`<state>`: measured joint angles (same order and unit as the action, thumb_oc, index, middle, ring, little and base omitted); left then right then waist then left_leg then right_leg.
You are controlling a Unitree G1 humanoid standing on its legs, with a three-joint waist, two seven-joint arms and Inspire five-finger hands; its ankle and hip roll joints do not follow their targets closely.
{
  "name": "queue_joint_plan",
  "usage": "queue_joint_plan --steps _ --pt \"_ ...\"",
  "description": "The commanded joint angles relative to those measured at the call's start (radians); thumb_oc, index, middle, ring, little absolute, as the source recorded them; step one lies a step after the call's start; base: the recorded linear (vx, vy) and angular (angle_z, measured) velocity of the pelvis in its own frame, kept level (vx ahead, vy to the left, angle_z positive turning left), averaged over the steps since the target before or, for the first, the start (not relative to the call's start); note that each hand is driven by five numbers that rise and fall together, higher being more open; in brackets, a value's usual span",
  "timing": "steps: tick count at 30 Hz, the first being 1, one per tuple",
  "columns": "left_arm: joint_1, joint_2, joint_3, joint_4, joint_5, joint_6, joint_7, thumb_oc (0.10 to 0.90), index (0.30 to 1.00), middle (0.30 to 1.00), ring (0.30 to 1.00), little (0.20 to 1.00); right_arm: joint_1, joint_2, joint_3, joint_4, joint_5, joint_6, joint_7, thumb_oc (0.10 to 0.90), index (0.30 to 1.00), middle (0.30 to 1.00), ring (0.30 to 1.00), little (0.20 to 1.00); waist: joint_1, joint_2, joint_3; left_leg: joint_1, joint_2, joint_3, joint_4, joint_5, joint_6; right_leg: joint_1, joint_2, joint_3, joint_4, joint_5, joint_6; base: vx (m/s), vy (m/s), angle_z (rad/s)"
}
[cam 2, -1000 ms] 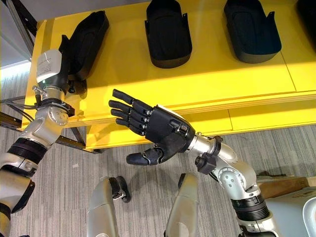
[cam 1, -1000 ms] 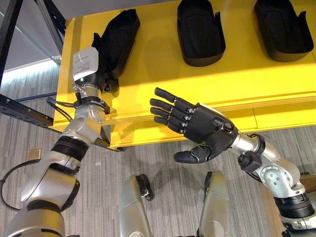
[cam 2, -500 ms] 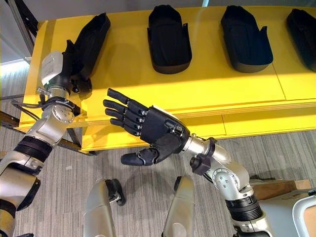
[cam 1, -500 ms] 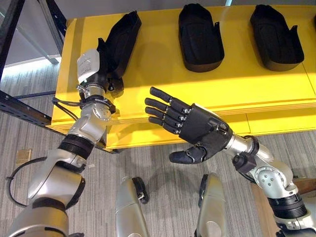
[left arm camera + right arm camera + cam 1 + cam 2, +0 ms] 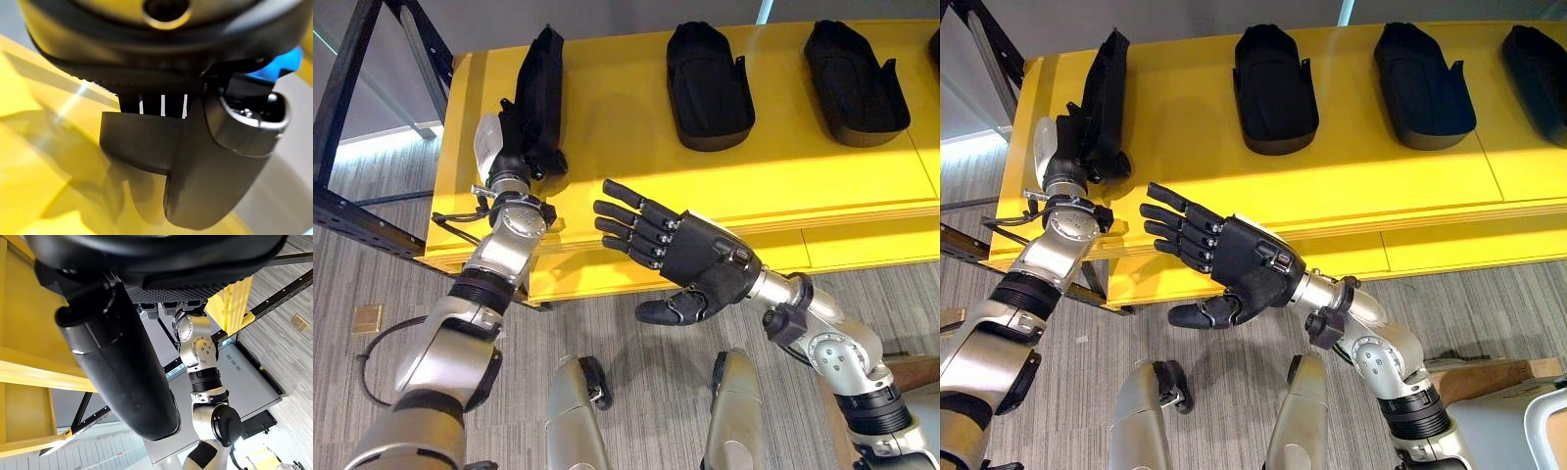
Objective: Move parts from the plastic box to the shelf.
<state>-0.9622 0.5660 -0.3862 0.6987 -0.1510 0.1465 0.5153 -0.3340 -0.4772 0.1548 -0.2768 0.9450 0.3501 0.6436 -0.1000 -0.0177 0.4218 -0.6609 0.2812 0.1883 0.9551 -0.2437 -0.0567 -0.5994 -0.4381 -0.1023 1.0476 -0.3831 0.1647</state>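
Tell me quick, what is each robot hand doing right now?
Left hand: closed on the black part standing on edge at the yellow shelf's left end.
Right hand: open, fingers straight, holding nothing, in front of the shelf edge.

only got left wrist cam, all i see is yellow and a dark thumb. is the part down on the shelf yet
Observer: The left robot hand is curled round a black part, which is tipped up on its edge at the left end of the yellow shelf.
Operator: anything close i could knock
Observer: The nearest placed part lies flat further right on the shelf, clearly apart from the held one.
Operator: and the other arm
Observer: The right robot hand is open and empty, held in front of the shelf's front edge.
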Motion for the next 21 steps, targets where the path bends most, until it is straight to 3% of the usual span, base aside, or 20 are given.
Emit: queue_joint_plan --steps 1,7,8,14,16,21 --pt "0.004 -0.033 0.033 -0.003 0.042 -0.064 0.016 0.400 0.300 0.300 0.300 0.300 -0.031 0.076 -0.011 -0.124 0.059 -0.065 0.015 0.900 1.000 1.000 1.000 1.000 0.010 0.000 -0.084 0.114 0.017 0.012 -0.012 -0.075 0.011 0.047 -0.002 -0.073 -0.108 0.133 -0.039 0.00 0.000 0.00" --pt "0.003 -0.034 0.015 -0.018 0.058 -0.026 -0.002 0.400 0.300 0.300 0.300 0.300 -0.032 0.077 -0.006 -0.128 0.064 -0.064 0.002 0.900 1.000 1.000 1.000 1.000 0.009 0.000 -0.083 0.120 0.019 0.015 -0.017 -0.073 0.013 0.054 -0.001 -0.074 -0.111 0.132 -0.039 0.00 0.000 0.00" --pt "0.002 -0.031 0.008 -0.018 0.072 -0.029 0.005 0.900 1.000 1.000 1.000 1.000 -0.035 0.075 -0.004 -0.129 0.065 -0.064 0.000 0.900 1.000 1.000 1.000 1.000 0.010 0.001 -0.083 0.121 0.019 0.015 -0.015 -0.074 0.014 0.057 -0.002 -0.076 -0.113 0.132 -0.040 0.00 0.000 0.00" --pt "0.015 -0.023 -0.009 -0.047 0.103 -0.038 -0.021 0.900 1.000 1.000 1.000 1.000 -0.031 0.070 0.004 -0.132 0.069 -0.068 -0.009 0.900 1.000 1.000 1.000 1.000 0.011 0.001 -0.078 0.123 0.022 0.016 -0.013 -0.076 0.017 0.060 -0.002 -0.078 -0.111 0.128 -0.040 0.00 0.000 0.00" --pt "0.025 -0.021 -0.023 -0.058 0.091 -0.002 -0.066 0.900 1.000 1.000 1.000 1.000 -0.028 0.069 0.006 -0.132 0.066 -0.072 -0.009 0.900 1.000 1.000 1.000 1.000 0.012 0.002 -0.079 0.126 0.021 0.019 -0.017 -0.075 0.020 0.065 -0.002 -0.082 -0.116 0.131 -0.042 0.00 0.000 0.00" --pt "0.034 -0.036 -0.022 -0.082 -0.005 -0.043 -0.108 0.900 1.000 1.000 1.000 1.000 -0.033 0.067 0.011 -0.147 0.063 -0.068 -0.026 0.900 1.000 1.000 1.000 1.000 0.013 0.002 -0.076 0.135 0.019 0.022 -0.033 -0.067 0.022 0.072 -0.002 -0.084 -0.127 0.138 -0.041 0.00 0.000 0.00"
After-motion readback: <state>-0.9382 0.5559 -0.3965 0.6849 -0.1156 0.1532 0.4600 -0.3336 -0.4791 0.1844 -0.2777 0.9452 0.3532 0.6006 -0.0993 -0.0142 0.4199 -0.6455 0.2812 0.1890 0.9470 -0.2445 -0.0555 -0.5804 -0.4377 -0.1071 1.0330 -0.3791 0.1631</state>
